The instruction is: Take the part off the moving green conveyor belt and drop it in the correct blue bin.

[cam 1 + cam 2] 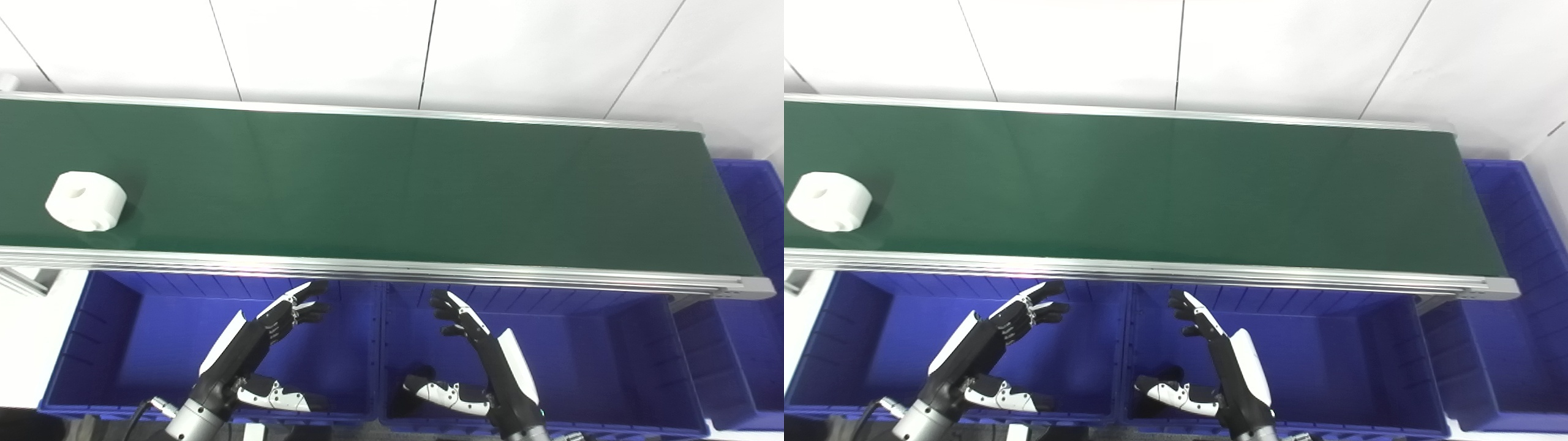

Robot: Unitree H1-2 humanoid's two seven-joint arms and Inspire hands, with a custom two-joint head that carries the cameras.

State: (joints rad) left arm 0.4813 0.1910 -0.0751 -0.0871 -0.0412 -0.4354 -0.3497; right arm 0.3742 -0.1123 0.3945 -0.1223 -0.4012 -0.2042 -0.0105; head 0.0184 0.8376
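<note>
A white part [86,201], round with a hole in its top face, lies on the green conveyor belt [392,190] at the far left end, close to the belt's near rail. It stands free, touched by nothing.

Both hands are well apart from it, on the near side of the belt and lower in the view, over the blue bins. The left hand [263,343] hovers above the left blue bin [92,343], its fingers [300,300] reaching up toward the belt's near rail and its thumb held apart below; it is spread and holds nothing. The part sits up and to the left of this hand, across the rail (the nearer of the two hands, though still far off).

The right hand [478,355] hovers above the middle blue bin [612,355], likewise spread with fingers [447,303] pointing at the rail and thumb stretched out to the left, empty. It faces the left hand, palms turned toward each other.

A third blue bin [753,245] stands at the belt's right end, beyond the rail. Behind the belt runs a white panelled wall [392,49].
</note>
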